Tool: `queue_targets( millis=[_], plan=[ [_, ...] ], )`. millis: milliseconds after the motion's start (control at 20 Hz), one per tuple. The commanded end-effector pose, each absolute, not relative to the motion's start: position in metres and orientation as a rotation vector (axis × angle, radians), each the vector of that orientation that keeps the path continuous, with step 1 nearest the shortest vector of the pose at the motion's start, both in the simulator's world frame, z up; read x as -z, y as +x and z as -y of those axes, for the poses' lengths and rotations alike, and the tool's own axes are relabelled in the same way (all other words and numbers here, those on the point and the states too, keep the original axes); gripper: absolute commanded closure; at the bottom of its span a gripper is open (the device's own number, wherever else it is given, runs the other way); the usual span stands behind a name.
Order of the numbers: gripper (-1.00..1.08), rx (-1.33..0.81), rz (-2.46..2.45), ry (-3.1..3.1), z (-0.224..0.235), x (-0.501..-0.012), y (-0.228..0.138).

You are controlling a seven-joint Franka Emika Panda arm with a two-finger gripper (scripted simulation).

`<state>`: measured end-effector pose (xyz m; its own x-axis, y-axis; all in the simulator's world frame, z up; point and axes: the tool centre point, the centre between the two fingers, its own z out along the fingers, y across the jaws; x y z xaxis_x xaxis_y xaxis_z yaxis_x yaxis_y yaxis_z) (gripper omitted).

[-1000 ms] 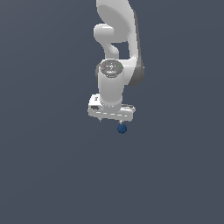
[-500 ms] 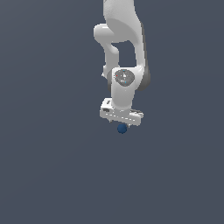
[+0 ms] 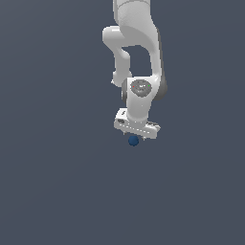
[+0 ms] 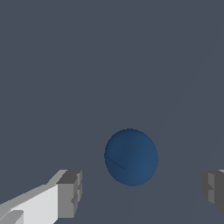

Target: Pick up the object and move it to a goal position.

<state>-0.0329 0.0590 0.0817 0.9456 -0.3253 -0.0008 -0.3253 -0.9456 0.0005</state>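
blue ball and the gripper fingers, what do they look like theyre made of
Blue ball: smooth, matte, uniform dark blue, like plastic or rubber; soft shading with no sharp highlight. A simulator render, so the material stays open.
Gripper fingers: flat grey blocky pads on a white body, like painted metal or hard plastic.

A plain, dark slate-grey backdrop (image 3: 52, 182) is filling the whole exterior view, with no walls, furniture or windows showing. Soft, even light is falling across it, casting no clear shadow. In the wrist view the same flat grey surface (image 4: 65, 65) is stretching out, crossed by faint lines.
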Motion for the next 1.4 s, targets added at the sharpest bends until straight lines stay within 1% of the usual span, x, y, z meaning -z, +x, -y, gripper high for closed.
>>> queue_targets(
  millis=[0,250,650,900,950,1350],
  plan=[
    [-0.92,0.001,0.518,3.098,-0.059,-0.082,-0.033],
    [-0.92,0.001,0.519,3.098,-0.059,-0.073,-0.033],
    [-0.92,0.0,0.524,3.098,-0.059,-0.038,-0.034],
    [-0.92,0.0,0.524,3.098,-0.059,-0.031,-0.033],
    [1.08,0.0,0.524,3.098,-0.059,-0.031,-0.033],
    [1.08,0.0,0.524,3.098,-0.059,-0.031,-0.033]
  ],
)
